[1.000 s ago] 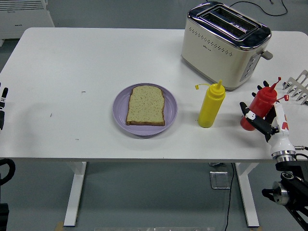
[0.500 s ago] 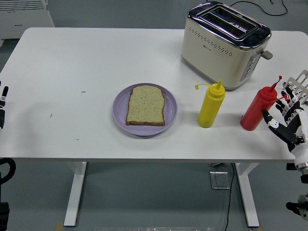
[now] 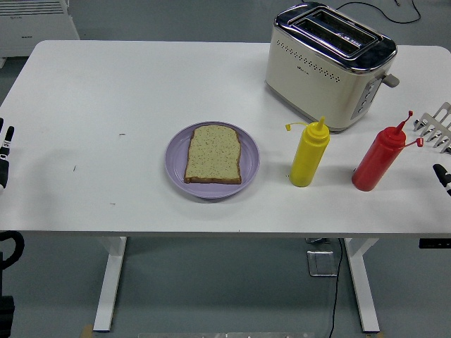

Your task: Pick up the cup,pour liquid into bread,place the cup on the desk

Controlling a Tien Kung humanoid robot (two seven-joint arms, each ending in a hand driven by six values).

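Red squeeze bottle (image 3: 378, 160) stands free at three o'clock of the bread (image 3: 213, 153). Right hand (image 3: 443, 176) barely shows at the edge, its grip unclear; it is moving away from the bottle.

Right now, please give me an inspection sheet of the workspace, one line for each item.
Surface: white table, a few small dark marks.
Job's things: bread slice flat on purple plate; red squeeze bottle upright, cap open; no cup seen.
Clutter: yellow squeeze bottle upright; toaster, slots empty; white rack at right edge.
Hands: left hand at left edge; right hand barely visible at right edge; neither touches anything.
Cables: black cable behind toaster.
Surroundings: grey floor; white unit far left.
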